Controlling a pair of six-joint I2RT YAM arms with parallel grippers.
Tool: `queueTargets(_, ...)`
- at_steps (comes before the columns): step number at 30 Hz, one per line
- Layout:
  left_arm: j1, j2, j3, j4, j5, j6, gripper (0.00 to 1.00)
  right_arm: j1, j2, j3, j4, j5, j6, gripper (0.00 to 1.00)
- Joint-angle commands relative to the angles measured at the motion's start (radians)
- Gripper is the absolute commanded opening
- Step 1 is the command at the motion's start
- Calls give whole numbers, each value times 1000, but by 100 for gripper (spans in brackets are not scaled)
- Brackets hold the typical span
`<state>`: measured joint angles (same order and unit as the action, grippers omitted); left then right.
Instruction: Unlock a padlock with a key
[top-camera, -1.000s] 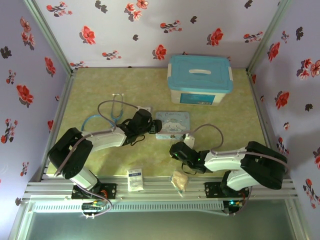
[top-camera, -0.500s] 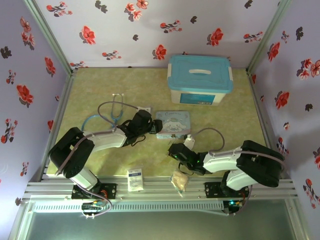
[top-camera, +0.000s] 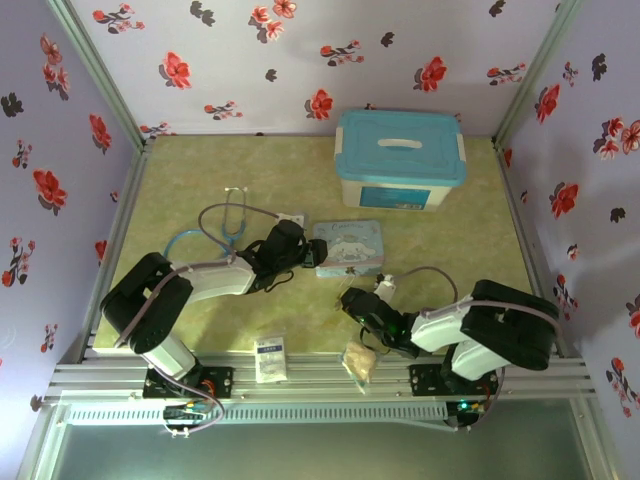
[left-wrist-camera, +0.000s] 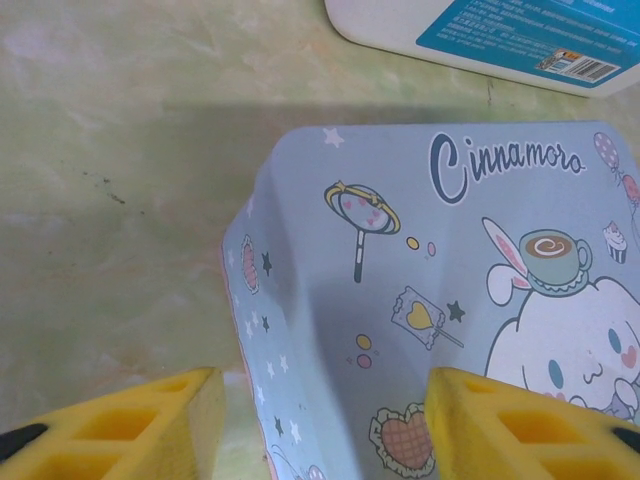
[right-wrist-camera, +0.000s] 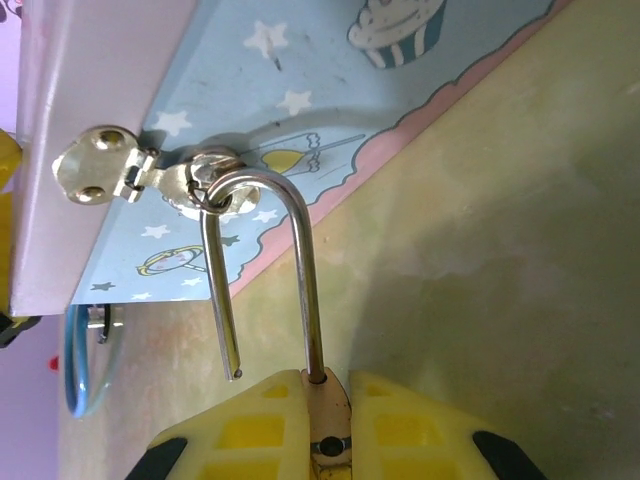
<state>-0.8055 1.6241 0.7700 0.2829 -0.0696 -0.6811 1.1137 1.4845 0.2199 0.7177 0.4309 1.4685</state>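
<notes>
Watching the right wrist feed, I am seeing the right gripper (right-wrist-camera: 326, 432) clamped on the small brass-gold padlock (right-wrist-camera: 330, 405) at six o'clock. One leg of its thin silvery shackle (right-wrist-camera: 302, 240) is hanging out of the body, and the loop is hooked through the little metal hasp (right-wrist-camera: 130, 175) at ten o'clock on the pale-blue cartoon tin (left-wrist-camera: 480, 260). The left gripper (left-wrist-camera: 320, 425) is sitting spread wide around the tin's corner, not pinching it. I am judging that a straight pull risks dragging the unbraced tin, or twisting the padlock out of the pads.
</notes>
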Motion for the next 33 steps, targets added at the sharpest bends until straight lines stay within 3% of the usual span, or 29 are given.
queueTargets(1, -2, 55, -29, -71, 1, 12, 54, 0, 104, -33, 152, 16, 111, 1)
queueTargets(8, 2, 49, -37, -75, 4, 19, 53, -1, 451, -74, 662, 77, 214, 0)
queueTargets(11, 4, 43, -44, -79, 3, 21, 53, 5, 522, -54, 669, 77, 259, 0)
queueTargets(22, 18, 26, -55, -110, -10, 38, 51, 14, 492, -122, 668, 195, 254, 0)
queueTargets(33, 25, 0, -86, -107, -9, 41, 50, -35, 462, -147, 669, 174, 213, 0)
